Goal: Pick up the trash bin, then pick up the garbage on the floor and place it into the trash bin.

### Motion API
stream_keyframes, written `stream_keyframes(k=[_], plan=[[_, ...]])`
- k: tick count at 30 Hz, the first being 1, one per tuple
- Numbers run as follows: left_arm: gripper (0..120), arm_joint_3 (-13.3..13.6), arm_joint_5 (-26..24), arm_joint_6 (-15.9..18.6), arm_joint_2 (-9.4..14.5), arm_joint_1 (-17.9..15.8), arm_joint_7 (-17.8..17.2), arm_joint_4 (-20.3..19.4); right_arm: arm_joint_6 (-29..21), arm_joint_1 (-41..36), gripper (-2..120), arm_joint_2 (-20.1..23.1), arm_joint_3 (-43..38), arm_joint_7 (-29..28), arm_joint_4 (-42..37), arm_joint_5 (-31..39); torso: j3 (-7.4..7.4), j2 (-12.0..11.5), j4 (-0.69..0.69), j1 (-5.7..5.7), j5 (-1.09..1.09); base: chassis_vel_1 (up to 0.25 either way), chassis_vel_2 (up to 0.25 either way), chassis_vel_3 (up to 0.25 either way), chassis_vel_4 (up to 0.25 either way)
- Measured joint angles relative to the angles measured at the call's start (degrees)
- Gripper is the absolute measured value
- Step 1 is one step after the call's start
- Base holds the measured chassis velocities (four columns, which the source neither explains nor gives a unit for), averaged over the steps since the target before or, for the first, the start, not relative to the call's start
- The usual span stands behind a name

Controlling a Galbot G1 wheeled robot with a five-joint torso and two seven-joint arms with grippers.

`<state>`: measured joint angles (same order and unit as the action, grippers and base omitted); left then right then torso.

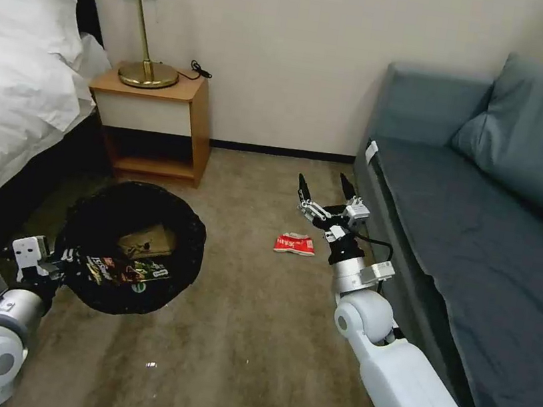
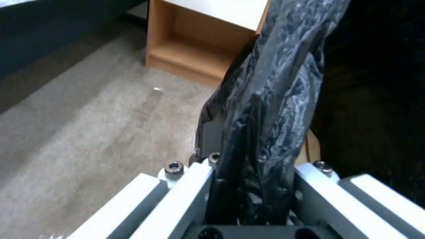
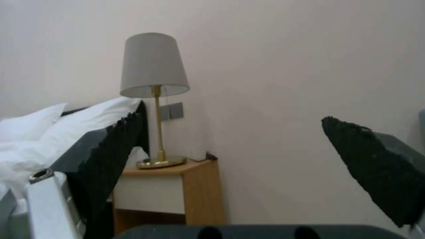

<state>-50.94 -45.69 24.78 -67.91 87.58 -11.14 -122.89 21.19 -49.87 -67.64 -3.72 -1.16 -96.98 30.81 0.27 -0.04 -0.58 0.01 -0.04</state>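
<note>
1. The left hand (image 1: 64, 263) is clamping the near rim of the bin (image 1: 130, 248), its fingers (image 2: 208, 132) pinching the black bag (image 2: 265, 109) folded over that rim; the bin is hanging just ahead of this hand.
2. The right hand (image 1: 327, 191) is hovering with its two fingers (image 3: 381, 166) spread apart and gripping nothing, tips pointing away from the robot toward the wall.
3. One red-and-white packet (image 1: 295, 243) is lying flat on the carpet (image 1: 233, 333), just behind and to the left of the right hand, its long axis running crosswise.
4. Inside the bin, one brown paper bag (image 1: 147, 240) and one dark wrapper (image 1: 124, 270) are resting.
5. The bin is hanging off the floor, between the left hand and one nightstand (image 1: 155, 120).
</note>
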Motion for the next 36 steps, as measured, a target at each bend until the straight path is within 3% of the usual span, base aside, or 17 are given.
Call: stream_keyframes(k=[36], plan=[[1, -0.7, 0.4, -0.9, -0.5, 1.4, 0.1, -1.9, 1.2, -2.1, 100, 0.4, -0.1, 0.4, -1.5, -1.1, -0.02, 0.0, -0.02, 0.0, -0.02, -0.162, 0.162, 0.159, -0.164]])
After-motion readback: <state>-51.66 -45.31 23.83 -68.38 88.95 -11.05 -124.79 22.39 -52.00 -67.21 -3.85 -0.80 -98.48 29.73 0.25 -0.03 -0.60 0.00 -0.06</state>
